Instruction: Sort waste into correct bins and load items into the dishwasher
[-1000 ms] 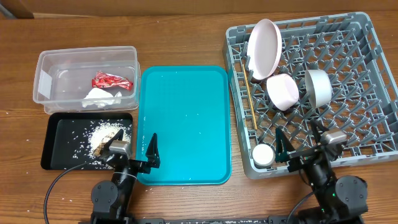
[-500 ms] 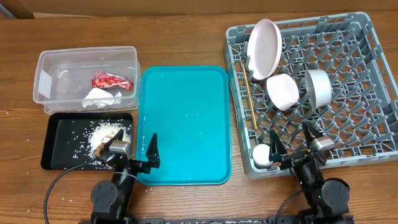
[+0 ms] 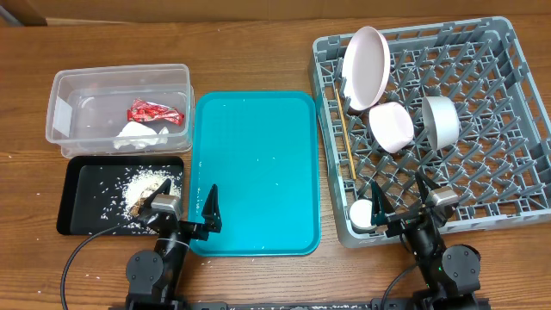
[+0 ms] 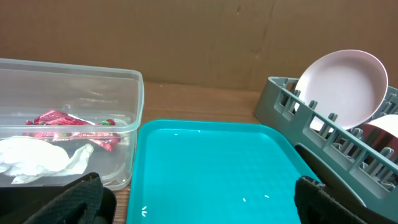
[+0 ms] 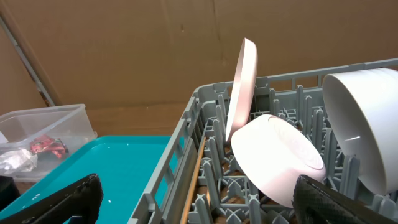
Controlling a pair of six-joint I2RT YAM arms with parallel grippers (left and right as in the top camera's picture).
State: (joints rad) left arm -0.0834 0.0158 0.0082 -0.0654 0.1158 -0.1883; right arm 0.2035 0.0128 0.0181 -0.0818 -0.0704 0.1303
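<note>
The clear tub (image 3: pixel 65 86) holds the red wrapper (image 3: pixel 155 112) and white napkin (image 3: pixel 140 133). The black tray (image 3: pixel 77 207) holds rice and brown scraps (image 3: pixel 146 188). In the grey rack (image 3: pixel 482 60) stand a pinkish-white plate (image 3: pixel 366 56), a pale bowl (image 3: pixel 392 127), a white bowl-shaped dish (image 3: pixel 441 120), a small white cup (image 3: pixel 362 213) and chopsticks (image 3: pixel 349 142). My left gripper (image 3: pixel 182 209) is open and empty over the teal tray's front left corner. My right gripper (image 3: pixel 400 205) is open and empty over the rack's front edge, beside the cup.
The teal serving tray (image 3: pixel 254 164) lies between the bins and the rack, with a few rice grains on it. A cardboard wall stands behind the table in the left wrist view (image 4: pixel 186 37).
My right gripper has moved a little to the left along the rack's front edge, nearer the cup. The left arm has not moved.
</note>
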